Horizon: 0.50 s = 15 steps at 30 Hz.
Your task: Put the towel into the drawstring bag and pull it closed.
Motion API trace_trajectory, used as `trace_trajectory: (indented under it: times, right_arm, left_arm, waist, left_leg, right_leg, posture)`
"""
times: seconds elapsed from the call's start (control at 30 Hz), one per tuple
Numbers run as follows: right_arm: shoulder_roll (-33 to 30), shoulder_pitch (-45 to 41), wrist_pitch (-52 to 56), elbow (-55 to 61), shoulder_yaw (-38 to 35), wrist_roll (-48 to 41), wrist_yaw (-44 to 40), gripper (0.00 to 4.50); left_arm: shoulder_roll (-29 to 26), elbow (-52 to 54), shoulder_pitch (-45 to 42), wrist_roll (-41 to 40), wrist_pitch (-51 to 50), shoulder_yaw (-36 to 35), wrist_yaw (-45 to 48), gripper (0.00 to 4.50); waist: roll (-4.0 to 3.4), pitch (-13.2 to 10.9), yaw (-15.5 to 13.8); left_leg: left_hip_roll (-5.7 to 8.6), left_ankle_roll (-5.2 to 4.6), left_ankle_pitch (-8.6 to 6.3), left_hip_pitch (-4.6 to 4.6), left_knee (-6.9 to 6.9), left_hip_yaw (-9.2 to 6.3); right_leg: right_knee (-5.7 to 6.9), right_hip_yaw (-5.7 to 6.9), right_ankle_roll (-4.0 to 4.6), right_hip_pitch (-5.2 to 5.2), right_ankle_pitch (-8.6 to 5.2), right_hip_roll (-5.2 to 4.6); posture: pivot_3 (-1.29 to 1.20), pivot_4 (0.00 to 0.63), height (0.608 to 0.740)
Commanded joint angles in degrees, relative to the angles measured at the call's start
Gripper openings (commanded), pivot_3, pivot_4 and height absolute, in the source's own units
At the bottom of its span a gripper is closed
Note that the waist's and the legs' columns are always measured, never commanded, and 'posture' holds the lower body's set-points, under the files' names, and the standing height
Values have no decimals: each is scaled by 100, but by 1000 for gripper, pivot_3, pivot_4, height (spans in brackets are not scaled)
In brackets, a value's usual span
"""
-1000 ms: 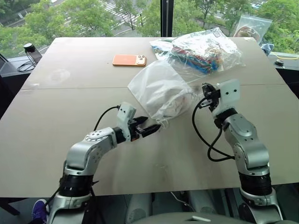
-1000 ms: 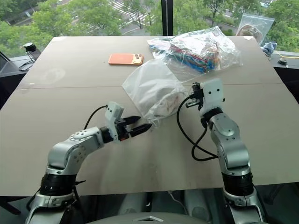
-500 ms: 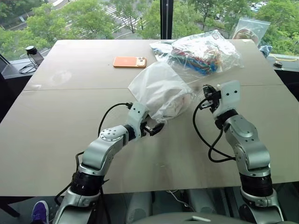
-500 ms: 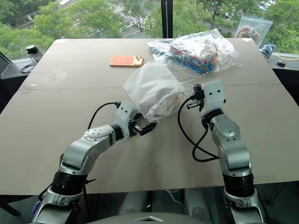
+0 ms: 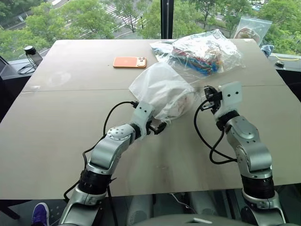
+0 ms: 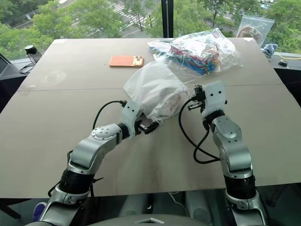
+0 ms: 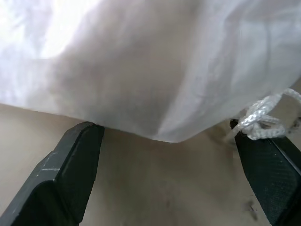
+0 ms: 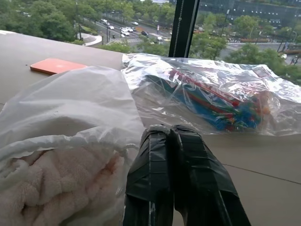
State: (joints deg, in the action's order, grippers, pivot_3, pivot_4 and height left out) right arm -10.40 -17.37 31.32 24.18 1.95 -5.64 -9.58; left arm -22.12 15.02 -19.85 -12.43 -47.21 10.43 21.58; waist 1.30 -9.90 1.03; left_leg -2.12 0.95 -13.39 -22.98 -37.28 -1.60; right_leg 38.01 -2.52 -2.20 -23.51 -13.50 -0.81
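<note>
sheer white drawstring bag (image 5: pixel 162 92) puffed, towel (image 8: pixel 51 186) inside; left pincer (image 7: pixel 167 179) wide open, right pincer (image 8: pixel 181 174) shut, empty.

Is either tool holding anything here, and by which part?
Left tool is open around the drawstring bag's lower edge, gripping nothing. Right tool is shut beside the bag's mouth; a hold cannot be told.

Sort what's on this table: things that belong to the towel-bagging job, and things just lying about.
Job:
- drawstring bag
- towel, already inside the bag's mouth
- cord by the left gripper's open fingers

Lying about:
- orange phone
- clear plastic bag of colourful items
- zip bag at the far edge
</note>
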Motion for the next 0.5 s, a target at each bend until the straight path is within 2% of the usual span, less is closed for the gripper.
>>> trace_trajectory:
  times: [0.03,0.1,0.2,0.23,0.37,0.5]
  right_arm:
    - [-11,-19,1,350,-44,8,41,0]
    - [0,-17,5,356,-36,10,46,0]
    - [14,-11,20,388,-31,16,55,0]
    - [14,-18,22,402,-44,18,61,0]
    - [-5,-120,-56,415,-291,11,153,0]
    - [-16,-416,-209,377,-630,-8,327,0]
  left_arm:
    - [130,-201,-142,229,53,21,-211,4182]
    - [255,-323,-186,284,129,-35,-310,3638]
    - [280,-309,-114,337,326,-177,-337,2442]
    - [241,-244,-45,354,401,-281,-355,1853]
    - [17,-107,204,544,827,-851,-591,75]
    - [-194,-442,-23,785,1418,-1421,-991,75]
  waist:
    - [0,0,-2]
    - [0,0,-20]
    - [0,0,-28]
    - [0,0,-21]
    - [0,0,12]
    - [0,-2,0]
  left_leg:
    - [0,0,0,0,0,0]
    - [0,0,0,1,-1,1]
    - [1,0,0,1,-3,-1]
    - [1,0,0,1,-4,-1]
    - [0,0,0,0,0,2]
    - [-1,0,0,-8,8,0]
  right_leg:
    - [0,0,0,0,0,-1]
    - [0,0,-1,1,0,-1]
    - [0,2,-1,3,0,-3]
    - [0,2,-1,3,0,-3]
    - [-1,-1,0,0,0,-2]
    - [0,-1,1,-16,0,0]
  posture:
    - [0,150,740]
    - [0,150,740]
    - [0,150,740]
    - [0,150,740]
    - [0,150,740]
    - [0,150,740]
